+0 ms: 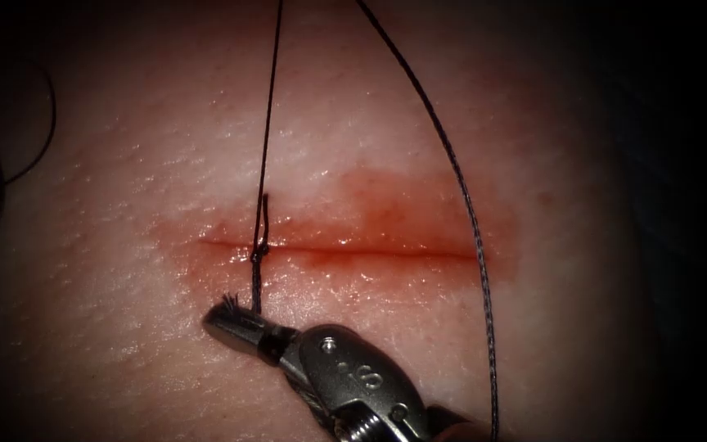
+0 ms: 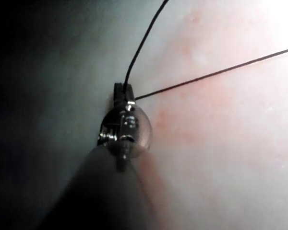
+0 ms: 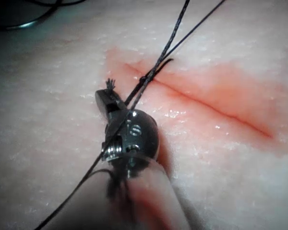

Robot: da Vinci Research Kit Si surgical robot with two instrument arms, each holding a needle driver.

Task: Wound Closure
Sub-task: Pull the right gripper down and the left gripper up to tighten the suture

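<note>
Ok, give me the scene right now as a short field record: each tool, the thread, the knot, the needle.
right tool: jaws shut on a frayed thread end, just below the cut, near its left end
left tool: jaws shut on the thread
thread: one strand rises from the knot; another arcs down past the cut's right end
knot: on the cut, with a short tail above it
needle: cannot place it
tissue: red fluid around the cut

my tool (image 2: 121, 94): jaws closed on the thread (image 2: 143, 45)
thread: two strands run away above the tissue (image 2: 221, 143)
</note>
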